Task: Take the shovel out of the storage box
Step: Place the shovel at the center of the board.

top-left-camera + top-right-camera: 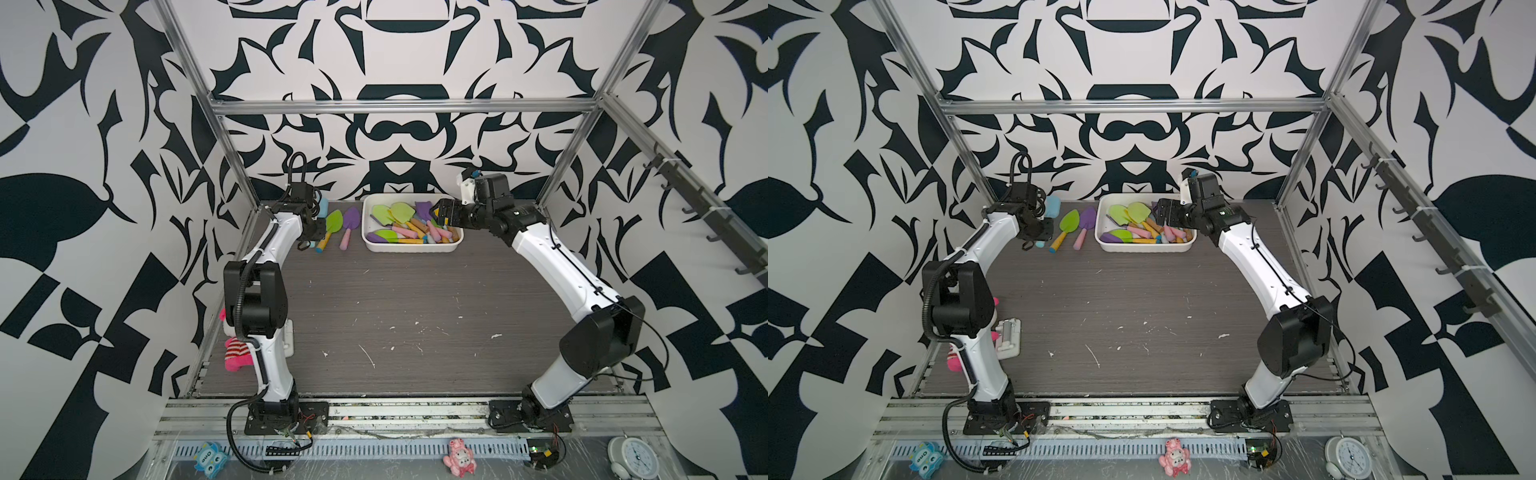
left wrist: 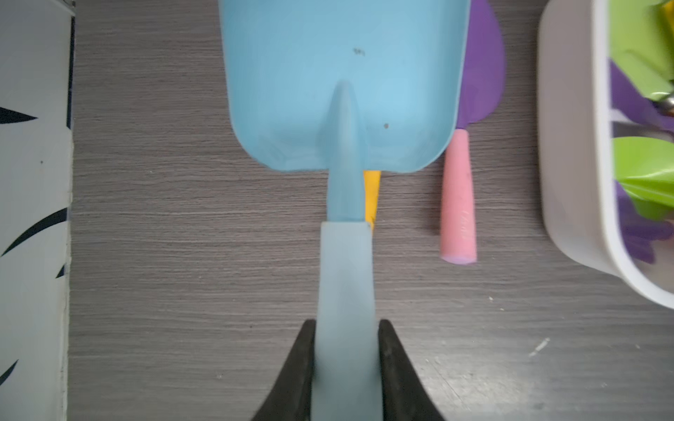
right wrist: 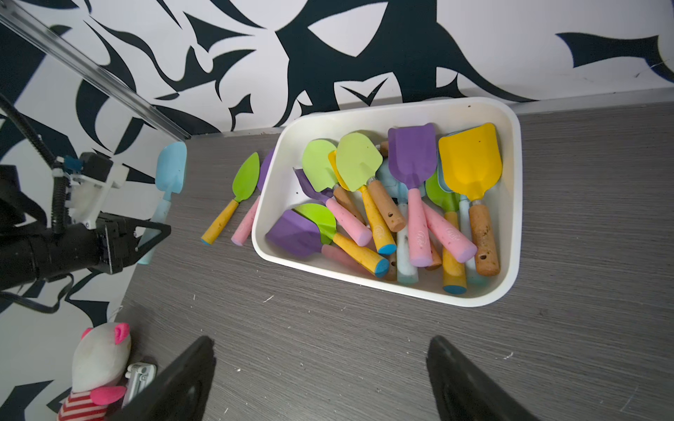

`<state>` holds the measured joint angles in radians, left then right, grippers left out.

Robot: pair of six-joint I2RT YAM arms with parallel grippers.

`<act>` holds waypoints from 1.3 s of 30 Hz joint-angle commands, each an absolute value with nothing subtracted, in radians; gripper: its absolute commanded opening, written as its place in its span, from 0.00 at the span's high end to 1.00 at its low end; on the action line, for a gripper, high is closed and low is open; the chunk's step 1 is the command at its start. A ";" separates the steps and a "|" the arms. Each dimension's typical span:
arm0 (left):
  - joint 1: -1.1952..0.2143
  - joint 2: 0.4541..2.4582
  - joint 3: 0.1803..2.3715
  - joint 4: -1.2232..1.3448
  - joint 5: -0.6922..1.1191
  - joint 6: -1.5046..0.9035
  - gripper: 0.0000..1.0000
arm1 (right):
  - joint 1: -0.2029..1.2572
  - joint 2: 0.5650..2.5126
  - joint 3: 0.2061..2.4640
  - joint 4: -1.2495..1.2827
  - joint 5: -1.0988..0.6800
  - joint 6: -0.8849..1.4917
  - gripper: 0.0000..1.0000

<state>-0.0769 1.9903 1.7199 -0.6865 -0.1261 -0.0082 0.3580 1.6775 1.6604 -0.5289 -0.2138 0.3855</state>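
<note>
Storage box (image 3: 364, 280) sits beneath the right gripper (image 3: 321, 340), whose jaws are wide apart and empty. The box holds heaped coloured shovels (image 3: 470, 160). The left gripper (image 2: 346, 328) is clamped on a blue shovel (image 2: 343, 91), outside the box.

Pink pig figurine (image 1: 458, 456) — clock (image 1: 636, 457), plush toy (image 3: 100, 361)

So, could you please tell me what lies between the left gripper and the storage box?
Two shovels lie there: a green shovel nearer the left gripper, a purple shovel nearer the storage box, seen in both top views.
</note>
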 commanded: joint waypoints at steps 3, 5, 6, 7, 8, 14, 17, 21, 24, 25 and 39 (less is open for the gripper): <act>-0.040 2.075 1.810 -0.716 -0.138 0.043 0.93 | 0.362 1.708 1.749 -0.582 -0.236 0.368 0.06; -0.026 2.112 1.837 -0.716 -0.138 0.049 0.93 | 0.362 1.728 1.774 -0.600 -0.242 0.366 0.06; -0.017 2.132 1.855 -0.719 -0.132 0.051 0.93 | 0.362 1.738 1.786 -0.609 -0.245 0.364 0.06; -0.011 2.152 1.873 -0.722 -0.128 0.056 0.92 | 0.362 1.748 1.798 -0.618 -0.248 0.364 0.06; -0.006 2.168 1.890 -0.725 -0.126 0.061 0.92 | 0.362 1.755 1.806 -0.626 -0.251 0.364 0.06; 0.002 2.261 1.983 -0.742 -0.118 0.095 0.91 | 0.362 1.788 1.837 -0.648 -0.255 0.373 0.06; 0.008 2.298 2.017 -0.747 -0.116 0.099 0.90 | 0.364 1.797 1.845 -0.655 -0.253 0.376 0.06; 0.013 2.332 2.042 -0.744 -0.117 0.121 0.87 | 0.365 1.812 1.856 -0.670 -0.253 0.377 0.06; 0.015 2.354 2.058 -0.741 -0.101 0.128 0.86 | 0.366 1.823 1.864 -0.678 -0.253 0.382 0.06; 0.015 2.363 2.064 -0.738 -0.095 0.128 0.85 | 0.365 1.830 1.873 -0.682 -0.253 0.384 0.06; 0.014 2.421 2.093 -0.749 -0.082 0.126 0.66 | 0.368 1.839 1.877 -0.693 -0.249 0.382 0.06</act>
